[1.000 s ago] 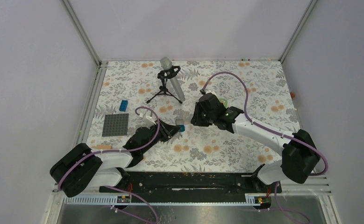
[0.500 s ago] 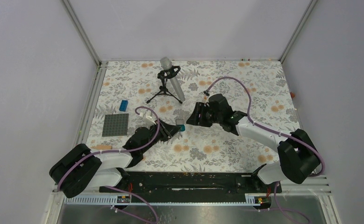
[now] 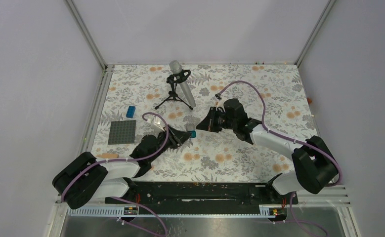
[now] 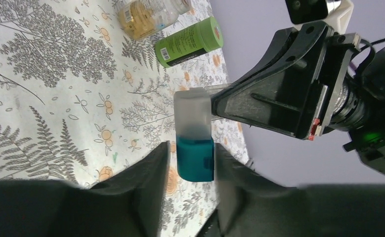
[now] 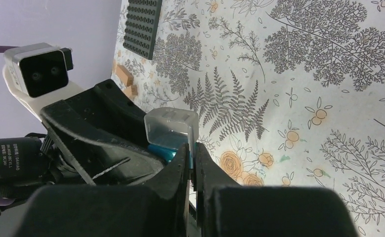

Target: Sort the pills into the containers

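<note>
A small pill container with a teal base [image 4: 195,160] and a clear flip lid [image 4: 192,112] is held off the table. My left gripper [image 4: 190,165] is opening around the teal base. My right gripper [image 5: 191,154] is shut on the edge of the clear lid [image 5: 172,128], with the teal base [image 5: 161,151] just behind it. In the top view the two grippers meet at the container [image 3: 192,133], left gripper [image 3: 186,135] below-left, right gripper [image 3: 200,126] above-right. A green bottle [image 4: 189,42] and a clear bottle of pills [image 4: 149,15] lie on the table beyond.
A microphone on a small tripod [image 3: 180,86] stands at the back centre. A grey studded plate [image 3: 121,132] and a blue block [image 3: 130,111] lie at the left. Small orange blocks [image 5: 125,75] lie near the plate [image 5: 142,22]. The floral table runs to walls on three sides.
My right gripper has moved slightly left to the container and now pinches its clear lid. My left gripper has stayed put but is opening around the base.
</note>
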You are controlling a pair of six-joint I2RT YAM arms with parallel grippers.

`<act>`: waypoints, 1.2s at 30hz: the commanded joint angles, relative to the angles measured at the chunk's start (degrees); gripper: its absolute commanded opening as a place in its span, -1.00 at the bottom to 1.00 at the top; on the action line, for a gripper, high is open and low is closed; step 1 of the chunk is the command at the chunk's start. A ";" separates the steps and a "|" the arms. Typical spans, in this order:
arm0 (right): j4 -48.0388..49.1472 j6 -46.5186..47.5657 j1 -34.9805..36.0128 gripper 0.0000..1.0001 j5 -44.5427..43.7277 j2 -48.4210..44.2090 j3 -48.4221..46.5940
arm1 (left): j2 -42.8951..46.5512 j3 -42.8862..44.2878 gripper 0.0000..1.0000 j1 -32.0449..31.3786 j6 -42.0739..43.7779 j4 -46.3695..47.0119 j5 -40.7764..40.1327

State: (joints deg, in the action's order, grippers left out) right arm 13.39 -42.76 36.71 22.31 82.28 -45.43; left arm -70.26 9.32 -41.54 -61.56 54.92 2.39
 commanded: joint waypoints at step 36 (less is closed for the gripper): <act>-43.43 18.37 -2.24 0.58 -42.76 -5.72 -14.70 | 18.72 6.28 0.97 0.29 16.91 -32.65 -18.09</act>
State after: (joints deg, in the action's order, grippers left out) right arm -22.94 -23.75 35.94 -2.42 81.95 -56.42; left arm -53.56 12.71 -41.54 -47.42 22.98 -13.54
